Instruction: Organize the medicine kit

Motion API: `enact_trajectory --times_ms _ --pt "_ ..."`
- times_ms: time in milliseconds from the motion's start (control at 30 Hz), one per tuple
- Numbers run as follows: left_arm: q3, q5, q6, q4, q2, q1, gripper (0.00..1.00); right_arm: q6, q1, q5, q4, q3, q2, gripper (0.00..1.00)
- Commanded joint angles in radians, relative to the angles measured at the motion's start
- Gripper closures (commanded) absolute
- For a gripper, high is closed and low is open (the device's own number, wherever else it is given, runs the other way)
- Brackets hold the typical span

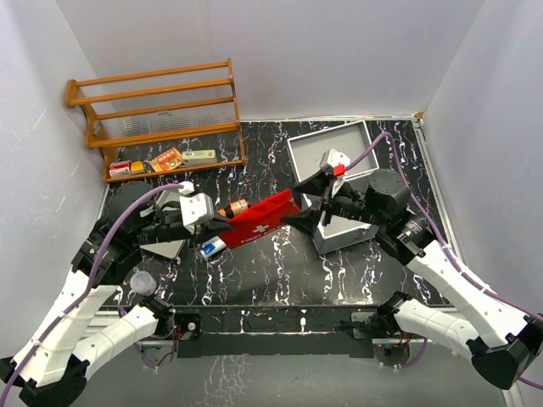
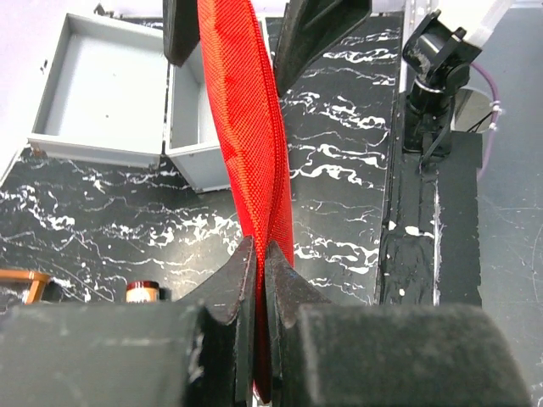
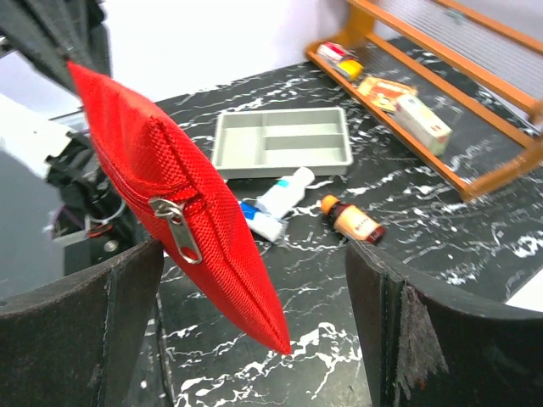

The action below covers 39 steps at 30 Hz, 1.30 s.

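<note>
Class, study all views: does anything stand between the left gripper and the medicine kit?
Yes. The red pouch clamped in the left gripper stretches toward the kit, and the right gripper, open astride the pouch's far end, sits before it.

Red zip pouch [image 3: 182, 220] between wide-spread right claw [image 3: 254, 259], grey divided tray [image 3: 282, 161] behind

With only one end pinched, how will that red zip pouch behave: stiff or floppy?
Probably soft but not limp: the red pouch twists along its length yet reaches out from the left end effector without drooping much. Likely light, since a pinch on one edge carries it. The woven fabric should grip well; the zipper pull may dangle.
</note>
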Motion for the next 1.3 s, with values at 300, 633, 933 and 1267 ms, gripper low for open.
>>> enact_trajectory --times_ms 300,633,933,1267 --pt "-0.086 0.038 -0.125 0.277 -0.076 0.004 1.0 -0.143 -0.003 -0.345 -0.152 0.095 0.001 0.47" --pt "-0.121 -0.045 -0.152 0.254 -0.064 0.004 0.98 -0.13 -0.016 -0.319 -0.199 0.156 0.064 0.99" --pt "-0.181 -0.51 -0.35 0.277 -0.067 0.005 0.31 -0.041 -0.062 0.052 -0.407 0.234 0.118 1.0" --pt "-0.25 -0.543 -0.56 0.303 0.033 0.005 0.28 0.111 -0.068 0.665 -0.842 0.453 0.138 1.0"
